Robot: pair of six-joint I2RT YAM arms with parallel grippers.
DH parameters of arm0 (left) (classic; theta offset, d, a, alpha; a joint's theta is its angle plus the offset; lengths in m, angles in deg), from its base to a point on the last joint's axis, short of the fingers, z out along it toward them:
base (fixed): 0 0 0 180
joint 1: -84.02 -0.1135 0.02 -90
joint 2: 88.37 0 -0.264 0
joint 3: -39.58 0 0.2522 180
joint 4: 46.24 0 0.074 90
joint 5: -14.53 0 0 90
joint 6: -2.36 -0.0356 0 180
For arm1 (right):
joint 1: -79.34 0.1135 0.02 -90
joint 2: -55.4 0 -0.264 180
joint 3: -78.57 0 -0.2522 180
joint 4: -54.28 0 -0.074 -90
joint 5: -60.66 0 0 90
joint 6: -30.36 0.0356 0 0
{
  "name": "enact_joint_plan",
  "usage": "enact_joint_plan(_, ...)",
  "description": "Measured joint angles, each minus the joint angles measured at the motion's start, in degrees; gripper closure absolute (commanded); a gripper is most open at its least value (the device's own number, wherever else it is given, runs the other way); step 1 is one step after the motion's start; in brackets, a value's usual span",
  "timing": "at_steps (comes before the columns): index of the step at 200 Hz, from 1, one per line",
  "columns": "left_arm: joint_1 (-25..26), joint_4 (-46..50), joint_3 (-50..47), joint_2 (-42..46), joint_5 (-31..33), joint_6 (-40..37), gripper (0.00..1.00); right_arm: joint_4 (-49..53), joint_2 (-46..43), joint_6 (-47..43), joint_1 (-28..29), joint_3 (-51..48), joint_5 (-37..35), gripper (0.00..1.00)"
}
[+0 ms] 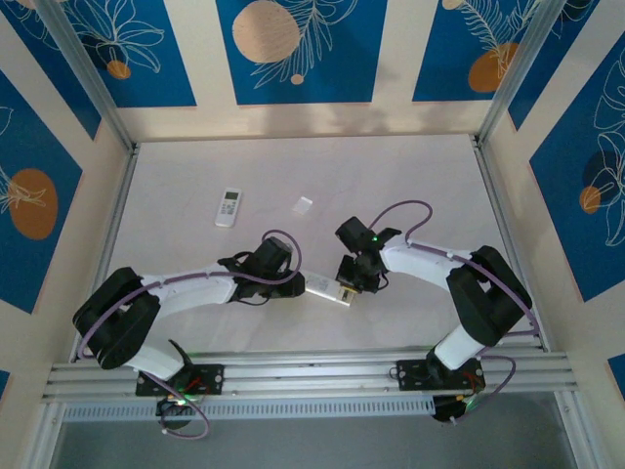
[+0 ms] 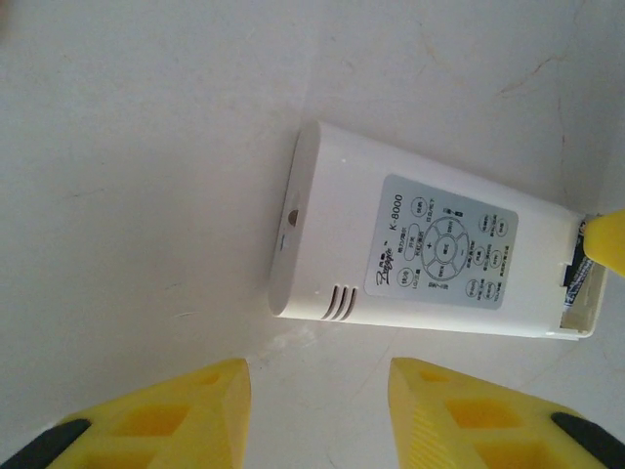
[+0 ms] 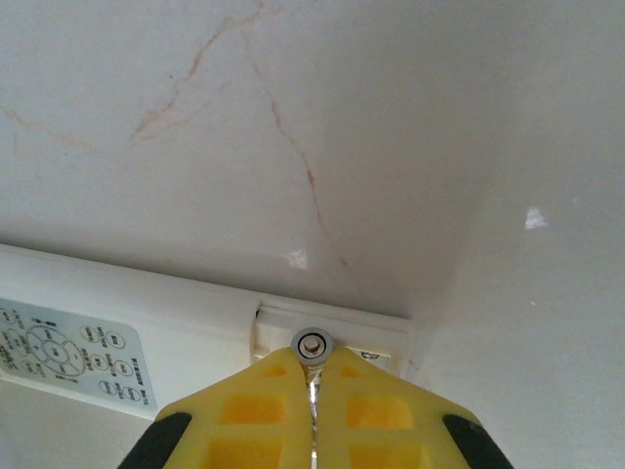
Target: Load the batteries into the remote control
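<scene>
A white remote control (image 1: 325, 286) lies on the table between my two grippers, its grey label (image 2: 441, 252) facing up. The open battery compartment (image 2: 578, 290) is at its right end. My right gripper (image 3: 312, 369) is shut on a battery (image 3: 312, 344) and holds it end-on just over the compartment (image 3: 391, 337). One yellow fingertip (image 2: 607, 241) of that gripper shows in the left wrist view. My left gripper (image 2: 320, 396) is open just short of the remote's left end, with nothing between its fingers.
A second, smaller white remote (image 1: 228, 206) lies at the back left of the table. A small pale flat piece (image 1: 303, 204) rests near the back middle. Metal rails (image 1: 293, 369) run along the near edge.
</scene>
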Motion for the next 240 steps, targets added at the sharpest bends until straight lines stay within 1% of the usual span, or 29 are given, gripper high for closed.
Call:
enact_joint_plan(63,0.0,-0.44,-0.02,0.0,0.59,0.0,0.58,0.11,0.35,2.75,1.9,0.0,-2.56,0.95)
enact_joint_plan(113,0.0,-1.09,-0.15,0.0,0.57,0.02,0.58,0.02,0.35,4.26,3.63,-0.09,-5.11,1.0)
enact_joint_plan(156,0.0,-1.51,-0.28,0.0,0.57,0.02,0.58,-2.05,-0.83,4.44,4.92,-2.05,-7.28,1.0)
enact_joint_plan(221,0.0,-2.14,-0.46,0.07,0.76,0.02,0.57,-4.24,-2.05,5.18,5.31,-3.87,-6.95,1.0)
enact_joint_plan(240,0.0,-2.21,-0.83,0.17,0.98,0.04,0.58,-4.76,-2.32,6.4,7.37,-4.31,-10.05,1.0)
